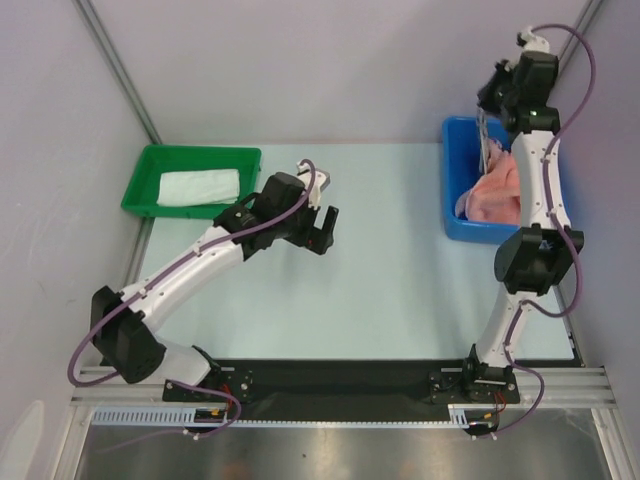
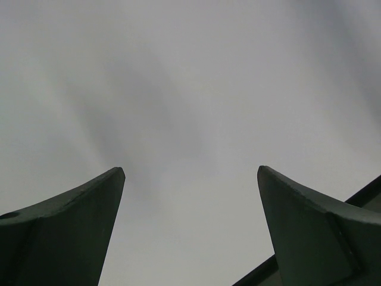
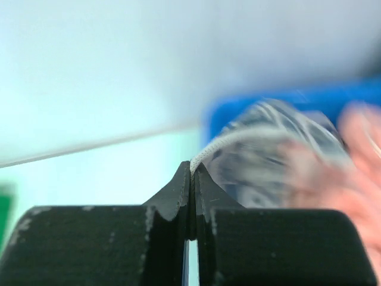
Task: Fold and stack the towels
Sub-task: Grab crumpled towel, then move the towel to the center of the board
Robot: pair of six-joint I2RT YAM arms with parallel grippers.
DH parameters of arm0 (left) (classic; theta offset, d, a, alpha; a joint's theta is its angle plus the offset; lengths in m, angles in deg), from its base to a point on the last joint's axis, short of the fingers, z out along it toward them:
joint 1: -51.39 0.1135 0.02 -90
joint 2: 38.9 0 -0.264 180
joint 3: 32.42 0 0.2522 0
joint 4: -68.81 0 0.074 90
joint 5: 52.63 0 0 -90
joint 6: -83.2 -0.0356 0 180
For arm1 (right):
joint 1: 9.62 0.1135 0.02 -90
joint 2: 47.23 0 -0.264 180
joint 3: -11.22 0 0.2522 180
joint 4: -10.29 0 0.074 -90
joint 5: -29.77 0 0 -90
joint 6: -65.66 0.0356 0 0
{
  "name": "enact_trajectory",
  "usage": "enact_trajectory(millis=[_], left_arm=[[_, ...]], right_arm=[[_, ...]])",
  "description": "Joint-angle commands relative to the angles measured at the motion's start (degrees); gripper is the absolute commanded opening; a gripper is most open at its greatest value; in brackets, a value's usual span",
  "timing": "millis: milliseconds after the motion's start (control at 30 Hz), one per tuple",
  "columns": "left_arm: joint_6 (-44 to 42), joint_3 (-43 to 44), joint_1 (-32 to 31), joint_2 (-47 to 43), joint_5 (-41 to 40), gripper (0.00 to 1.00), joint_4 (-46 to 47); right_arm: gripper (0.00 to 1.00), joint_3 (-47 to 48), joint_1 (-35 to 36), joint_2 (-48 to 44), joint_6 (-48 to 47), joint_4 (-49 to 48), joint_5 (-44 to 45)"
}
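At the far left, the green bin [image 1: 140, 185] holds a folded white towel [image 1: 200, 186] lying flat. It looks like the start of the stack, so this bin is probably where finished towels go. To its right, over the middle of the pale table [image 1: 380, 300], the left gripper [image 1: 325, 232] hangs with its fingers spread wide and nothing between them. Its own camera shows only the bare table top and its dark edge past the two fingertips [image 2: 89, 196]. It seems parked there on purpose, close to the folding area and ready to take a corner once a cloth is brought over. At the far right stands the blue bin [image 1: 452, 180], which serves as the supply of unfolded towels. A salmon-pink towel [image 1: 495, 195] lies crumpled inside it. The right gripper [image 3: 191, 167] is raised above the far end of that bin, its fingers pressed together on a thin edge of a white towel with a blue-grey pattern [image 3: 268, 155]. That towel hangs from the pinch down into the bin, in front of the pink one. Holding it by an edge rather than a bunched handful should let it fall open as it rises, which would make it easier to spread on the table. The wrist view is blurred, so I cannot tell how much cloth the fingers have caught.
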Motion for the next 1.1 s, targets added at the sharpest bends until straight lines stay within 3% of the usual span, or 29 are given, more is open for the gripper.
enact_trajectory(millis=[0, 267, 400, 500, 533, 600, 633, 767, 800, 933, 1067], left_arm=[[1.5, -0.7, 0.6, -5.0, -3.4, 1.0, 3.6], [4.1, 0.5, 0.6, -9.9, -5.3, 1.0, 2.9], [6.4, 0.4, 0.6, -13.2, -6.9, 1.0, 0.7], [8.6, -2.3, 0.6, -17.0, -7.2, 1.0, 0.2], [9.0, -3.0, 0.6, -17.9, -7.8, 1.0, -0.3], [10.6, -5.5, 0.5, -19.7, -9.1, 1.0, -1.7], [11.0, -6.3, 0.7, -21.4, -10.5, 1.0, -2.1], [14.2, -11.6, 2.5, -24.4, -11.0, 1.0, -3.6], [14.2, -12.3, 3.0, -24.6, -10.2, 1.0, -3.2], [13.3, -12.2, 4.7, -19.8, -4.2, 1.0, -0.4], [13.1, -8.1, 4.7, -10.0, 3.6, 1.0, 3.9]], right_arm=[[0.0, 7.9, 7.5, -11.8, -5.3, -3.6, -2.7], [0.0, 4.3, 20.8, -29.8, -5.0, -10.5, -5.1], [0.0, -1.6, 24.1, -36.4, -2.9, -7.2, -4.2], [0.0, -17.2, 26.2, -46.0, 3.6, -10.5, -6.5], [0.0, -28.3, 26.7, -48.5, 5.5, -11.9, -7.1], [0.0, -38.5, 27.8, -53.5, 8.6, -14.2, -8.5], [0.0, -50.0, 29.3, -57.6, 12.2, -15.0, -8.6], [0.0, -68.8, 32.8, -61.1, 17.5, -11.7, -5.4], [0.0, -71.3, 32.9, -61.2, 18.8, -9.9, -1.8], [0.0, -81.0, 32.9, -59.3, 22.1, -5.2, -1.1], [0.0, -87.6, 34.1, -57.5, 27.0, -2.4, 2.6]])
